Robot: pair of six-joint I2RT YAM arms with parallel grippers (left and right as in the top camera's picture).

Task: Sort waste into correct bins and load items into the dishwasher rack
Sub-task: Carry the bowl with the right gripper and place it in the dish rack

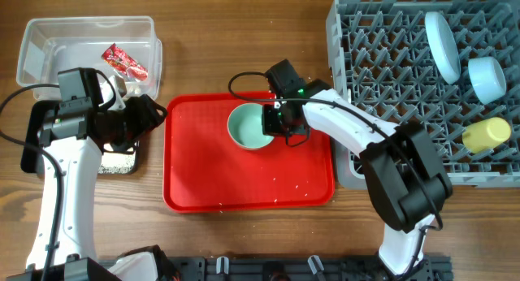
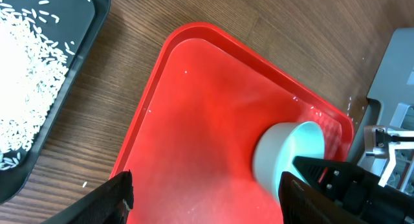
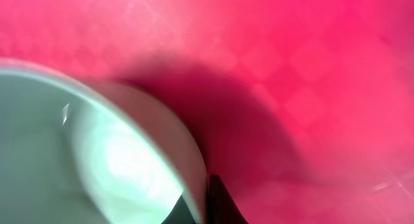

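Two hands at the table; behind the left hand (image 1: 150, 117), clear tub (image 1: 49, 37) holding red wrapper (image 1: 123, 62); under its arm, black tray (image 2: 97, 17) of rice (image 2: 32, 88); fingers spread apart, empty; ahead of it, red tray (image 1: 203, 175); right hand (image 1: 280, 123) clamped on rim of pale blue bowl (image 1: 248, 127) over that tray; right of that hand, rack (image 1: 390, 62) with plate (image 1: 443, 45), second bowl (image 1: 487, 78), yellow cup (image 1: 486, 133).

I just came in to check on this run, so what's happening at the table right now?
The right gripper is at the rim of a pale blue bowl on the red tray; it grips the bowl. The left gripper hangs open and empty by the tray's left side. The rack already holds a plate, a second bowl and a yellow cup. The wrapper lies in the clear tub, rice in the black tray.
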